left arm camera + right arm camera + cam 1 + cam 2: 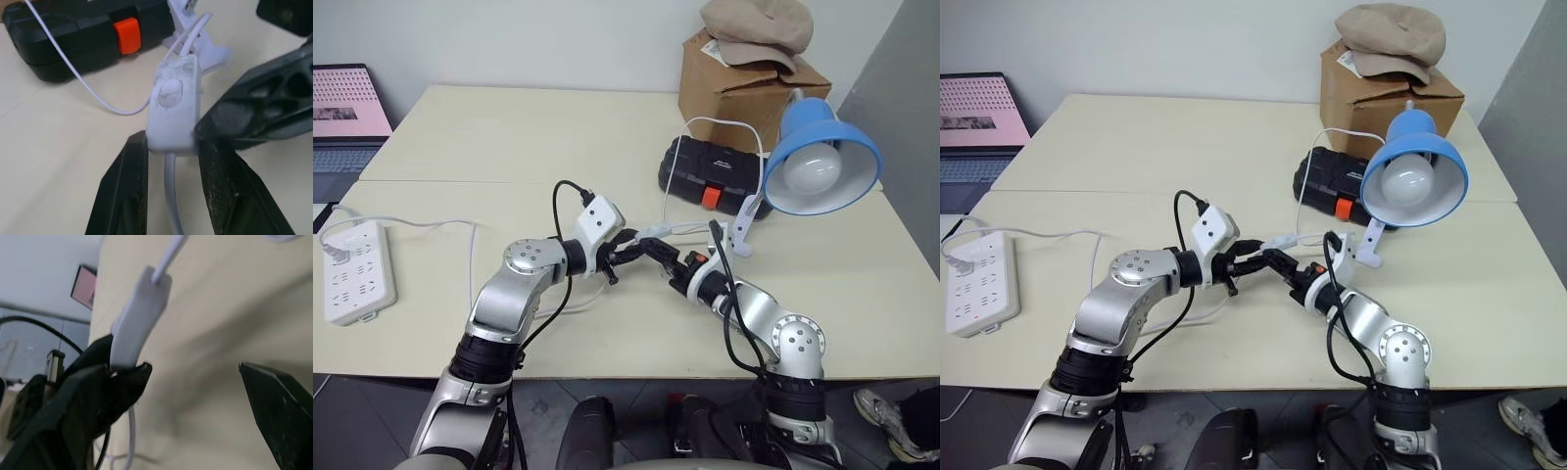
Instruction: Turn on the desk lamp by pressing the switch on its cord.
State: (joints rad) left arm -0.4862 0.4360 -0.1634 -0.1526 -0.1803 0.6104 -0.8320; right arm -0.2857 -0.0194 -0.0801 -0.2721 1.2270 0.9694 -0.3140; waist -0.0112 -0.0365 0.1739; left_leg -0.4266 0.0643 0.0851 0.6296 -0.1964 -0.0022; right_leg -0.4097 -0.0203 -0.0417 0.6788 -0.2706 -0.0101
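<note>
Where the thin white cord [736, 127] crosses mid-desk [509, 127], left pincer [168, 161] is clamped on small white oblong switch [172, 110]; right pincer [658, 247] gapes wide, one finger touching it. Glossy blue-shaded lamp [818, 157] stands far right.

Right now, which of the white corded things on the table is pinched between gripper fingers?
The small white oblong switch, clamped by the left gripper; the big white power strip lies untouched at the table's left edge.
</note>
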